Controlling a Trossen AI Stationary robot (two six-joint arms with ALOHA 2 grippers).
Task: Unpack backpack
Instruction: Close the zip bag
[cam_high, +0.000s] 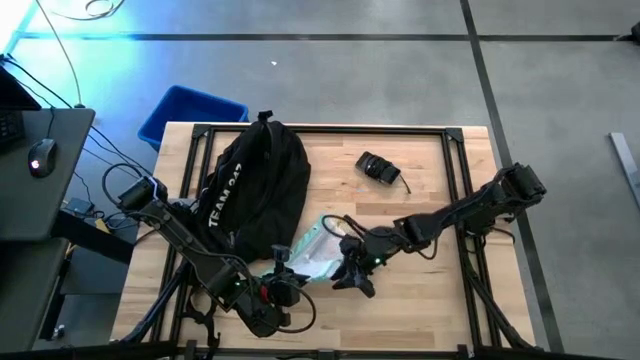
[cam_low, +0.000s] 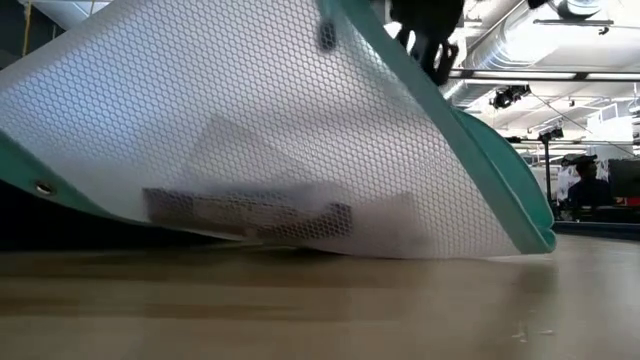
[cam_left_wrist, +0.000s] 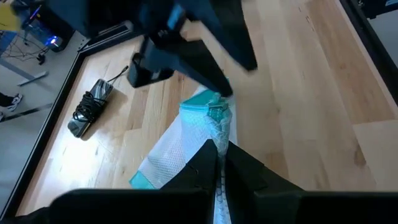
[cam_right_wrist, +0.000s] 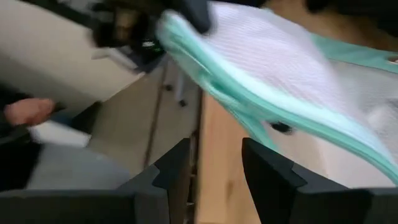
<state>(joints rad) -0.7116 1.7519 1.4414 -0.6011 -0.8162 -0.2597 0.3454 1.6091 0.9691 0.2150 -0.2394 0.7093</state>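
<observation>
Largest first: wooden table (cam_high: 440, 200), then the backpack (cam_high: 255, 185), black, lying flat on it with its mouth turned toward the near edge. Behind the backpack, off the table's far corner, a blue bin (cam_high: 190, 112). At the backpack's mouth, a white mesh pouch (cam_high: 318, 252) with teal trim, mostly out on the wood; seen through the mesh in the low view, a flat grey item (cam_low: 245, 212) inside. Well apart from the backpack, toward the table's far middle, a small black device with a coiled cord (cam_high: 378, 168). Left gripper (cam_left_wrist: 219, 163) just in front of the backpack's mouth, fingers pressed together on the pouch's trimmed edge. Right gripper (cam_right_wrist: 214, 165) on the pouch's far side from the backpack, fingers (cam_right_wrist: 268, 171) parted in the right wrist view with bare gap between them and the teal edge just ahead, so apparently holding nothing. Risks, as a judgement: with only one corner pinched, likely to swing, sag, or slide free if lifted quickly, the weight inside pulling the thin trim out of the grip. Also possible: pouch snagging on the backpack's opening and dragging the bag along, or right fingers closing on mesh alone and tearing or missing it.
</observation>
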